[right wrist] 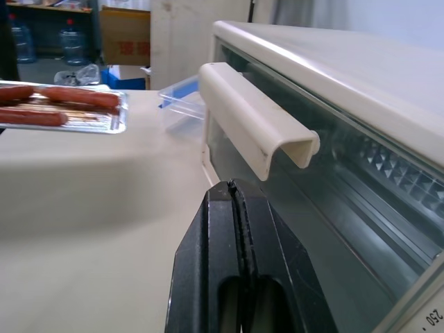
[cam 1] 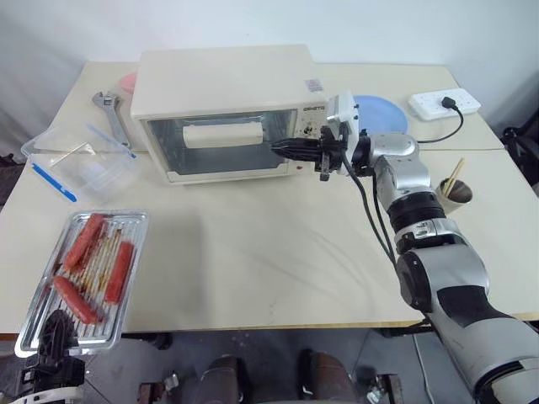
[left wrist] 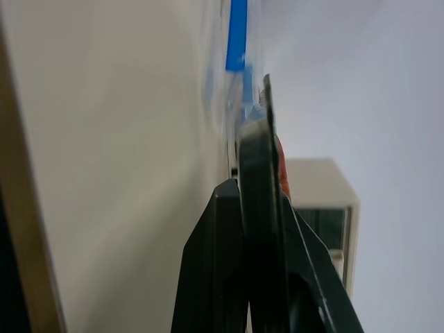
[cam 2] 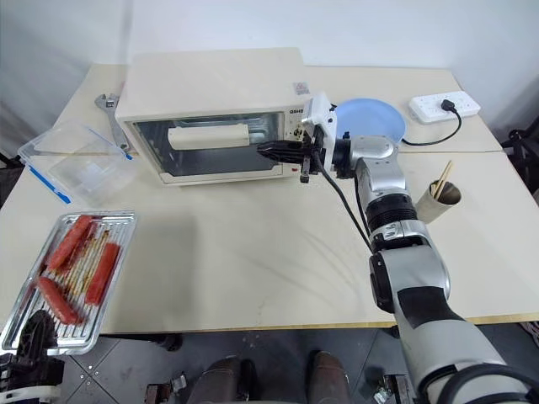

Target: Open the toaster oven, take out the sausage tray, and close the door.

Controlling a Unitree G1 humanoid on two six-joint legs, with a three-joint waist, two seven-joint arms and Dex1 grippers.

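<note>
The tray (cam 1: 84,278) is in the air over the table (cam 1: 269,252), pinched by the left hand (cam 1: 57,330). The right hand (cam 1: 282,150), shut and empty, is at the door (cam 1: 221,145), which looks closed; likely only setting the tray down and letting go remain.

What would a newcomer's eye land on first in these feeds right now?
Probably the cream toaster oven at the back of the table, its door up and closed, with the right gripper, shut, level in front of the glass below the bar handle. Next, the sausage tray at the table's near left edge, pinched at its rim by the left gripper.
</note>
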